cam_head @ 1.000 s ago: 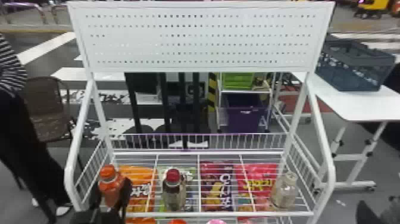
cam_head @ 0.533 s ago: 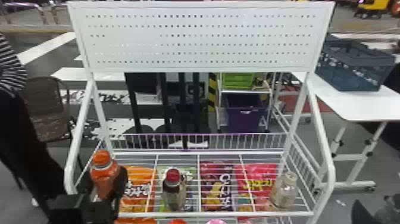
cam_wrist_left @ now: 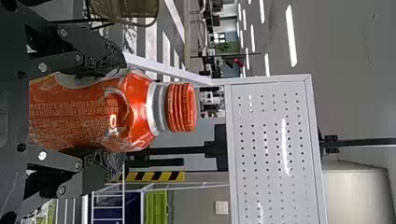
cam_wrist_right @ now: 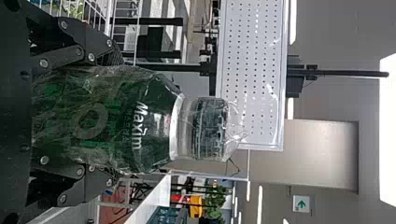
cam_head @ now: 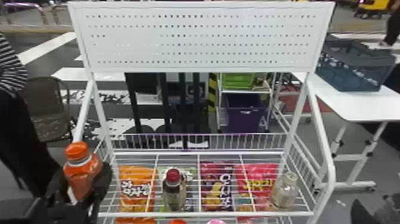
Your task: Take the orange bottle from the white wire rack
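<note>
Fingers of the left gripper (cam_head: 85,178) stand partway open in the head view, as wide as the orange bottle (cam_head: 78,170) they clasp from 2 sides. Its cap is uppermost, and it is at the left side of the white wire rack (cam_head: 208,214), leaning slightly. On the rack's wires stand 2 other bottles: a red-capped bottle (cam_head: 175,193) left of the middle and a clear bottle (cam_head: 284,190) near the right end. Through the wires show 4 snack bags (cam_head: 135,190). Above is a white perforated board (cam_head: 193,38). Off to the right, a blue-grey basket (cam_head: 351,70) sits on a white table (cam_head: 369,104). Dark parts of the right gripper (cam_head: 375,212) show at the lower right corner.

In the left wrist view, the left gripper (cam_wrist_left: 114,112) has 1 finger against each side of the bottle's body, with the orange cap beyond the fingertips.

In the right wrist view, the right gripper (cam_wrist_right: 112,117) is spread to the width of a green bottle (cam_wrist_right: 121,122), gripped between its 2 fingers.
</note>
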